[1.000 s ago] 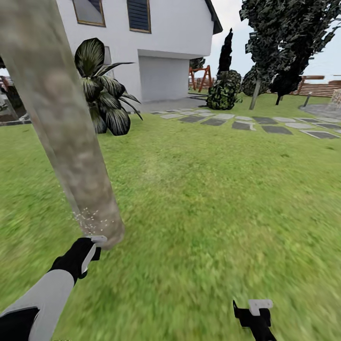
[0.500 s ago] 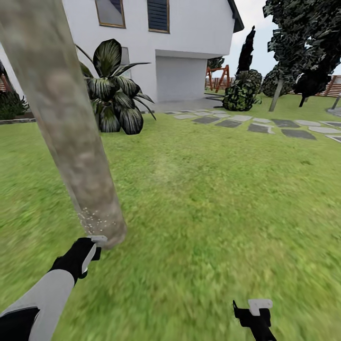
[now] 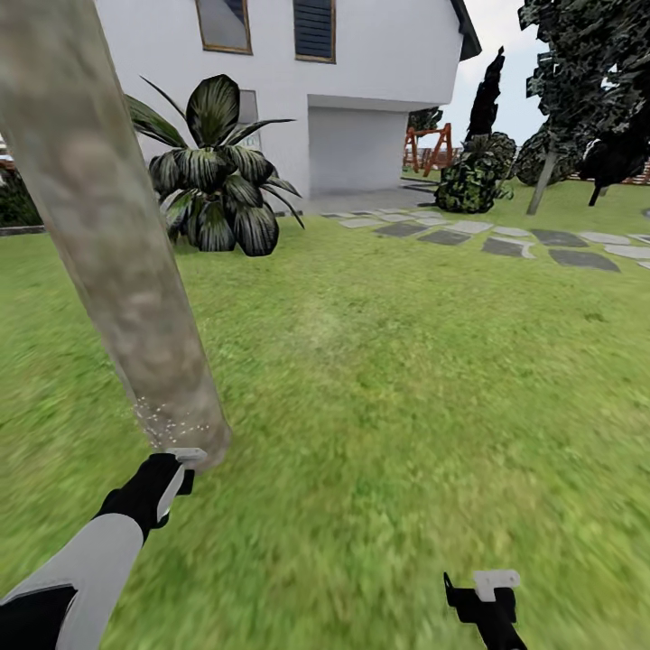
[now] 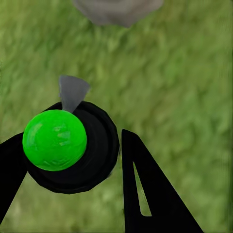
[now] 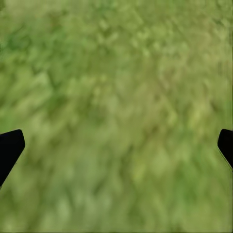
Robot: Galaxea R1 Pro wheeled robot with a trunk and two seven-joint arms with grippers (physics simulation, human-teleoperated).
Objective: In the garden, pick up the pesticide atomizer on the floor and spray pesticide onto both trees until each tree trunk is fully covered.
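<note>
Spraying is the step now. On the left, the tree trunk leans up out of the grass, thick and grey-brown. Tiny white pesticide specks sit low on it, near the ground. Just below them is the left claw. It is closed around the pesticide atomizer, a black round thing with a bright green ball on top and a grey nozzle. The nozzle points toward the foot of the trunk, which is close by.

To do this well, I think the arm should keep the nozzle aimed at the bark and go slowly up, then around, so no bare spots are left. Most of the trunk looks clean, so a lot is left to do.

On the right, the right claw hangs low over the grass. Its fingers are spread wide and hold nothing.
</note>
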